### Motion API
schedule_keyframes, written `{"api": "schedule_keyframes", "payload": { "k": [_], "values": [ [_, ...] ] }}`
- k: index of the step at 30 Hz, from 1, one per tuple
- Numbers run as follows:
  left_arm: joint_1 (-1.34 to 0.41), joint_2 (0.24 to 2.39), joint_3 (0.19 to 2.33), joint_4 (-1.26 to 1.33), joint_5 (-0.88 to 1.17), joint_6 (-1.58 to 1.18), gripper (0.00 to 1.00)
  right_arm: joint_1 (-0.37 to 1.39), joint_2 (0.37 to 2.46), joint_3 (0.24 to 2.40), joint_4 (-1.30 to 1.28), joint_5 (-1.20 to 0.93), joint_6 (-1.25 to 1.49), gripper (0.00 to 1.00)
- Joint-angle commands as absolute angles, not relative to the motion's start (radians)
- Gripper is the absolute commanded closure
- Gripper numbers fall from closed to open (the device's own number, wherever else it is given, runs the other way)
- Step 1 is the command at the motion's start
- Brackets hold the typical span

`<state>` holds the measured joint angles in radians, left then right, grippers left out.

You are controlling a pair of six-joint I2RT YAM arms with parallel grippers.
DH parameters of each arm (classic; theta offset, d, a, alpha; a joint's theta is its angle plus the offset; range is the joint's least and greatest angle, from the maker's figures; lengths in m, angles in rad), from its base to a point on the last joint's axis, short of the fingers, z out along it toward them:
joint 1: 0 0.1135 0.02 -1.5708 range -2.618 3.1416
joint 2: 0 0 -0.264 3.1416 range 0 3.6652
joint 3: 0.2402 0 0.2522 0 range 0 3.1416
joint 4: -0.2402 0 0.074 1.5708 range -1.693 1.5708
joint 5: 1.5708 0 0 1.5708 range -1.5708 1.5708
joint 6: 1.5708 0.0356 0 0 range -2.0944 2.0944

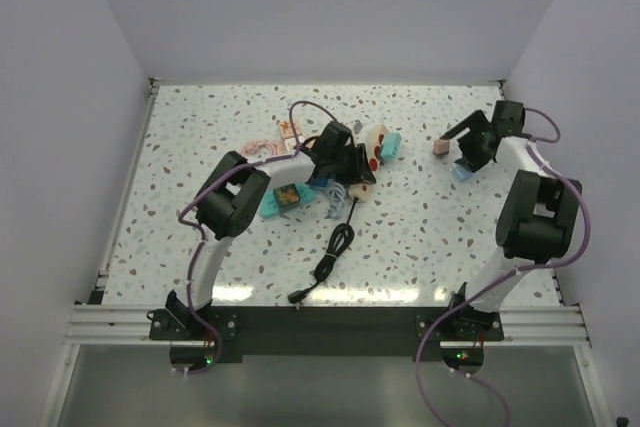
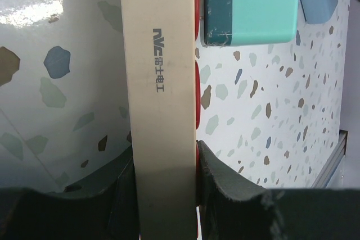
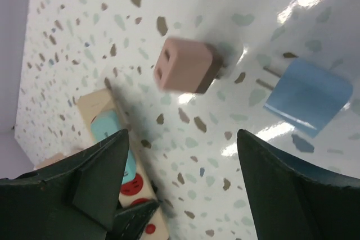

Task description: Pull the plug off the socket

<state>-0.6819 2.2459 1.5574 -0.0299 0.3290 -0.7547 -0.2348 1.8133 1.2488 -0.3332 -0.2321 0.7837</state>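
We judged the bracing step in hand: the left jaws were clenched on the socket (image 2: 160,82), near the middle of the table (image 1: 200,137), with a teal plug (image 2: 250,4) seated in it. The right jaws hung released above a pink adapter (image 3: 183,66) and a blue adapter (image 3: 306,96), well apart from the socket. Next, we reckoned, the right arm (image 1: 527,209) needed to cross, clamp the teal plug and pull straight off.

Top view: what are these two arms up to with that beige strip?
The left gripper is clamped on the socket, a beige power strip. A teal plug sits in it, not yet pulled out. The right gripper is open and empty. It hovers over the table beside a loose pink cube and a blue adapter, apart from the strip.
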Motion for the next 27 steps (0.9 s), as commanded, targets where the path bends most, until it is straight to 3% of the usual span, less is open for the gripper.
{"api": "schedule_keyframes", "payload": {
  "k": [1,6,18,21,25,26,27],
  "values": [
    [-0.680,2.174,1.562,-0.029,0.348,-0.721,1.00,-0.207,1.671,1.201,-0.334,-0.313,0.736,0.19],
    [-0.684,2.177,1.568,-0.026,0.368,-0.735,1.00,-0.137,1.678,1.140,-0.268,-0.431,0.696,0.22],
    [-0.706,2.168,1.582,-0.026,0.417,-0.758,1.00,0.066,1.910,1.319,-0.229,-0.454,0.654,0.27],
    [-0.709,2.164,1.575,-0.018,0.425,-0.759,1.00,0.083,1.960,1.359,-0.213,-0.445,0.649,0.44],
    [-0.709,2.158,1.572,-0.015,0.428,-0.764,1.00,0.084,1.973,1.361,-0.222,-0.422,0.634,0.78],
    [-0.709,2.155,1.574,0.017,0.426,-0.764,1.00,0.084,1.964,1.356,-0.233,-0.422,0.629,0.92],
    [-0.709,2.157,1.575,0.021,0.423,-0.762,0.88,0.084,1.959,1.348,-0.245,-0.422,0.614,0.97]
  ]
}}
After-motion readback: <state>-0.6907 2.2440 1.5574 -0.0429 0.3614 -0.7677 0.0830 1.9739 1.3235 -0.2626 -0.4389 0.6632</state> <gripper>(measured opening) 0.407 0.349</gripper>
